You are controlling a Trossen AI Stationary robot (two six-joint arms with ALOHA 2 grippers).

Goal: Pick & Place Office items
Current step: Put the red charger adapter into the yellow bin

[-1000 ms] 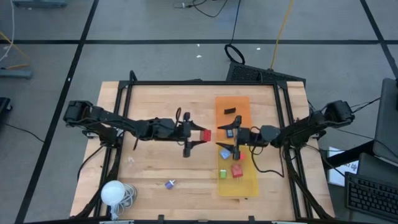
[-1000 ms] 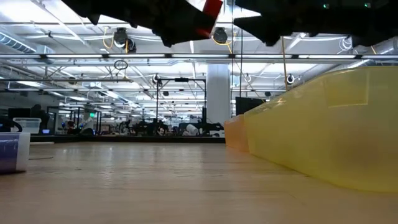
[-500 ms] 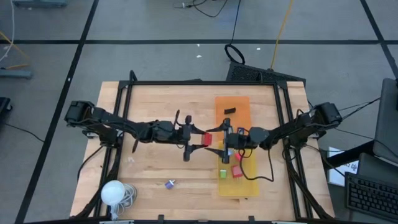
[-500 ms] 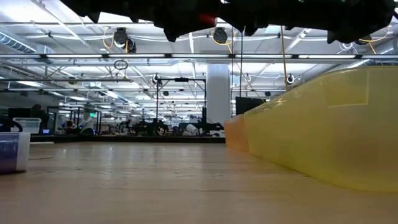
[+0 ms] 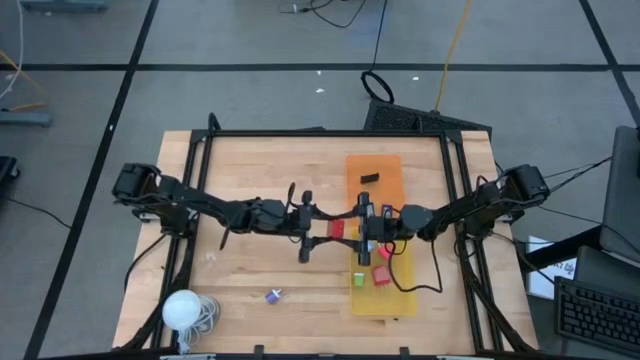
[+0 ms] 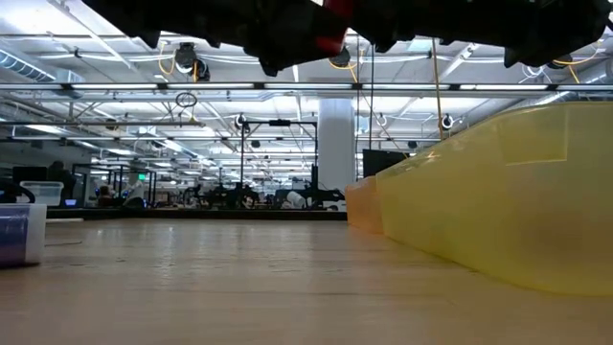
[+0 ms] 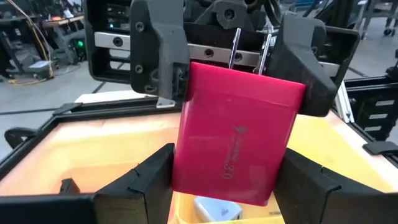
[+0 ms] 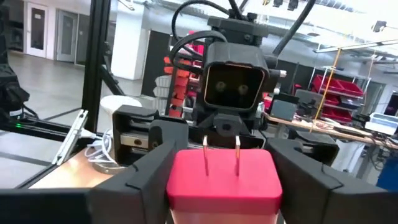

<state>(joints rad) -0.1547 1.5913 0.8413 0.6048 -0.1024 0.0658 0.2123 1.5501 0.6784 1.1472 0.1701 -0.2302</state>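
Observation:
A red block [image 5: 337,229] with two metal prongs [image 7: 234,48] hangs in the air between my two grippers, just left of the trays. My left gripper [image 5: 322,228] is shut on its left end. My right gripper [image 5: 352,228] comes from the right and is shut on its prong end. The low view shows only a sliver of the red block [image 6: 332,14] under the dark arms. In the yellow tray [image 5: 392,300] lie a red piece [image 5: 382,274], a green piece [image 5: 358,280] and a light-blue piece [image 7: 211,208]. A black piece [image 5: 369,178] lies in the orange tray [image 5: 385,165]. My left gripper pinches the red block's two side faces at the end away from the prongs [image 7: 186,180] between its two fingers. The fingers come level from the table's left and lie along the block, which is lifted clear. My right gripper pinches the same block's two side faces at the prong end [image 8: 180,177] between its two fingers, coming from the table's right and slanting a little upward. The prongs [image 8: 236,154] stick out between the fingers toward its wrist. The block is clear of the table and trays.
A white ball with coiled cord [image 5: 185,310] lies at the near left corner. A small blue piece [image 5: 274,295] lies on the bare wood near the front, seen also as a blue piece [image 6: 17,235] in the low view. A black frame [image 5: 320,133] rims the table.
My right gripper has moved toward the table's left, from over the trays up to the red block, and its fingers now lie on the prong end. My left gripper has carried the block a little toward the right and the near edge; the block stays in the air.

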